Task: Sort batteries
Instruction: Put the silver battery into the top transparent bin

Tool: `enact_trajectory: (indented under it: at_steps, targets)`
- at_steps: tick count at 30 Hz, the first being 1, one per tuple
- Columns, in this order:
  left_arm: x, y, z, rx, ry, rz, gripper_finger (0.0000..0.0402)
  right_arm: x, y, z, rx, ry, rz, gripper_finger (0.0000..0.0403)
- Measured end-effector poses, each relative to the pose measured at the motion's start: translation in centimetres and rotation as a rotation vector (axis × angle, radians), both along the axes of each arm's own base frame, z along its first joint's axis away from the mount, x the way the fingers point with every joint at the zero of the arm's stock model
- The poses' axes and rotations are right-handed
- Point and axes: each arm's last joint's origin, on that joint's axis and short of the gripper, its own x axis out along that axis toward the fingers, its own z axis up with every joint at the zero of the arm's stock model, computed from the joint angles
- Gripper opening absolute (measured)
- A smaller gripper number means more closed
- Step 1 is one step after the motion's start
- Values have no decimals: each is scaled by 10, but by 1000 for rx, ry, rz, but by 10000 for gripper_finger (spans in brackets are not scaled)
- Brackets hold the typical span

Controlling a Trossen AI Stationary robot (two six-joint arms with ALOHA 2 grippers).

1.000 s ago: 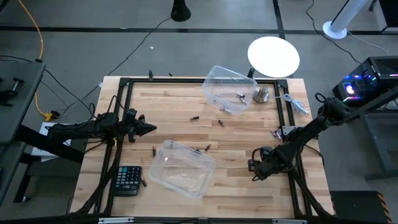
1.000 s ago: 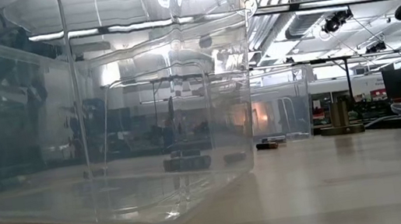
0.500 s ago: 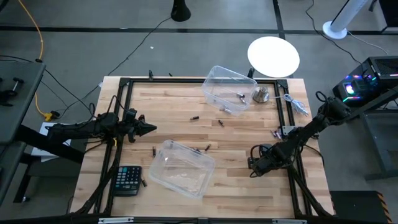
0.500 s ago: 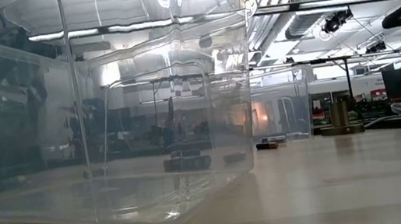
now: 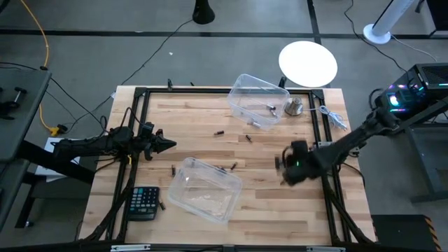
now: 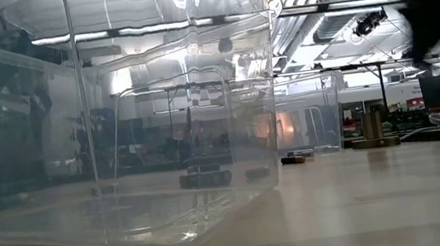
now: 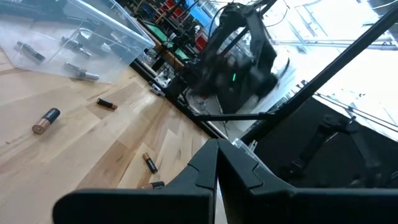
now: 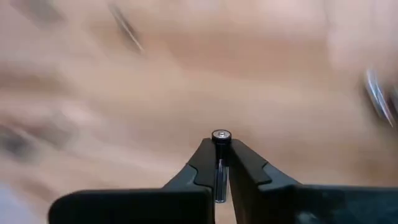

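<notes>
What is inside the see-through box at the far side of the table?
Inside the far clear box lie a few batteries, about three, some silvery. Its clear walls cover nothing from above, though glare could hide another. The right pincer, shut on a battery, is over the table.
</notes>
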Motion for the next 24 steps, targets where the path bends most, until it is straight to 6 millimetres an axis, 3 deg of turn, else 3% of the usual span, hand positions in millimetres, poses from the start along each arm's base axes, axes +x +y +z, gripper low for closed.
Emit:
enact_trajectory:
  at_steps: [3, 7, 10, 14, 19, 24]
  targets:
    - [0, 0, 0, 0, 1, 0, 0, 7, -29, 40, -166, -131, -16, 4]
    - [0, 0, 0, 0, 0, 0, 0, 14, -83, 74, -346, -125, -93, 4]
    - [0, 0, 0, 0, 0, 0, 0, 25, -123, 83, -340, -122, -91, 3]
    - [0, 0, 0, 0, 0, 0, 0, 41, -163, 78, -309, -169, -26, 27]
    - [0, 0, 0, 0, 0, 0, 0, 47, -188, 73, -300, -160, 50, 115]
    - [0, 0, 0, 0, -1, 0, 0, 44, -185, 73, -292, -100, 184, 201]
